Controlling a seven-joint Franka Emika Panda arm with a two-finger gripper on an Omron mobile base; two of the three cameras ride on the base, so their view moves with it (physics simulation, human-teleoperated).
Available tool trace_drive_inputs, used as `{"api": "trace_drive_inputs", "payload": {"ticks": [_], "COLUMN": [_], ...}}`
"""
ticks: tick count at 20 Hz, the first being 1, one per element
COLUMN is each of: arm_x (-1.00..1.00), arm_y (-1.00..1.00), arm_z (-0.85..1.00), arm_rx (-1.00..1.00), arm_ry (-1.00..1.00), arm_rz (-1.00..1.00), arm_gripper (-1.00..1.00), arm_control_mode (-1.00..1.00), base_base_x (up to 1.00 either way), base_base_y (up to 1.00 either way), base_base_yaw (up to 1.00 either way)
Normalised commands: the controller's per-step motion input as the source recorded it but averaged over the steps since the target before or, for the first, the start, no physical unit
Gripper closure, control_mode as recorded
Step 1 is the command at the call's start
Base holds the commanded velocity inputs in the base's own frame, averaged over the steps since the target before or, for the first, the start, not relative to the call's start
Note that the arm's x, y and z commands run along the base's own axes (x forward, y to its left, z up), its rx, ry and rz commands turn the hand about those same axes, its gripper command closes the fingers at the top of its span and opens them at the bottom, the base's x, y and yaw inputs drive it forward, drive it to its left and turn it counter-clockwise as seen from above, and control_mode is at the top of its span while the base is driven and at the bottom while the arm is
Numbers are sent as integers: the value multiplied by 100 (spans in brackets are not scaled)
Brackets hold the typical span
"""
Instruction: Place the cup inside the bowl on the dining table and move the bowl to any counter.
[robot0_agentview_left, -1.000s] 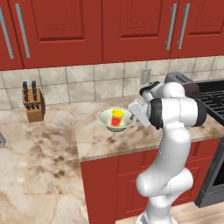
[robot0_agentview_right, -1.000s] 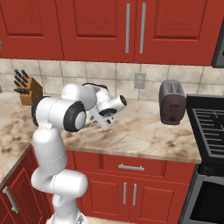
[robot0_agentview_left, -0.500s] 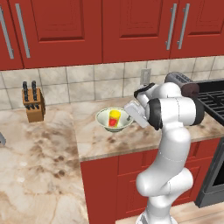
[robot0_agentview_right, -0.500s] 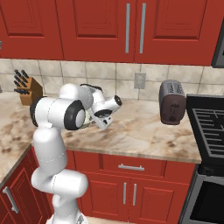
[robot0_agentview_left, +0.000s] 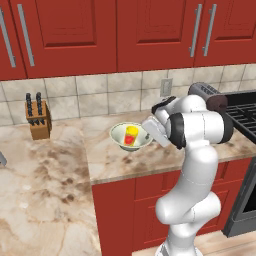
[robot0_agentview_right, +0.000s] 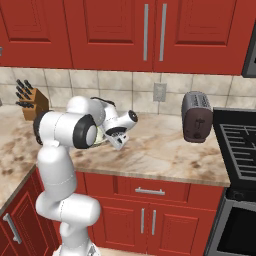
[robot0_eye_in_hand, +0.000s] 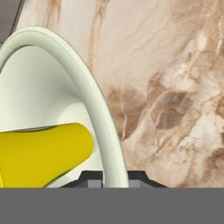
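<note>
The hand (robot0_agentview_left: 148, 131) is pinched narrow on the near rim of the bowl (robot0_agentview_left: 131, 137), its tips straddling the pale wall in the hand view. The cup (robot0_agentview_left: 131, 135) stands inside the bowl. Over the last second bowl and cup have slid leftward and a touch lower over the bench (robot0_agentview_left: 107, 162), away from the toaster (robot0_agentview_right: 196, 116). I judge set-down is close; releasing comes next. Beyond stands the knife block (robot0_agentview_left: 39, 116).
</note>
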Motion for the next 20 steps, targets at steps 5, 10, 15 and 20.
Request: {"api": "trace_drive_inputs", "payload": {"ticks": [5,10,15,20], "arm_x": [0,0,0,0], "arm_y": [0,3,1,0], "arm_z": [0,0,0,1], "arm_rx": [0,0,0,0], "arm_ry": [0,0,0,0], "arm_rz": [-1,-2,-1,0], "arm_gripper": [100,-100,-100,-100], "arm_control_mode": [-100,-100,-100,-100], "base_base_x": [0,0,0,0], "base_base_y": [0,0,0,0], "base_base_yaw": [0,0,0,0]}}
